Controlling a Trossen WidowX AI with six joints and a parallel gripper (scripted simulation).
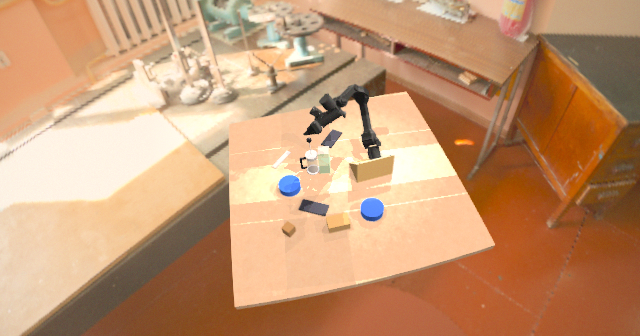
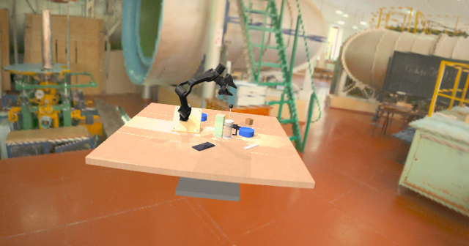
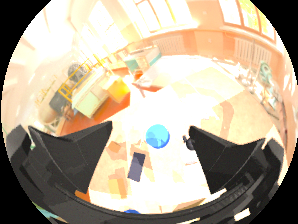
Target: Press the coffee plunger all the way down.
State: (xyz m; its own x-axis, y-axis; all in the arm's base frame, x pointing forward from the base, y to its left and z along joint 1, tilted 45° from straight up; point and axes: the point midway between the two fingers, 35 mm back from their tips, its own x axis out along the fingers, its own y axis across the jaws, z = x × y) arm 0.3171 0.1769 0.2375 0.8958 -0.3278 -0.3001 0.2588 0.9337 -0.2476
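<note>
Above the press [image 1: 312, 162] — claw [image 1: 308, 129] spread wide, angled downward.

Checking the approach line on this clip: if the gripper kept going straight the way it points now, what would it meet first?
The open gripper angles down over the press, plunger knob just below its tips. The wrist view centres on a blue disc, so it may pass the knob and reach the table near that disc; depth is unclear.

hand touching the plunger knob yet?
No. In the exterior view the open hand hangs in the air above the plunger knob, with a clear gap between them.
</note>
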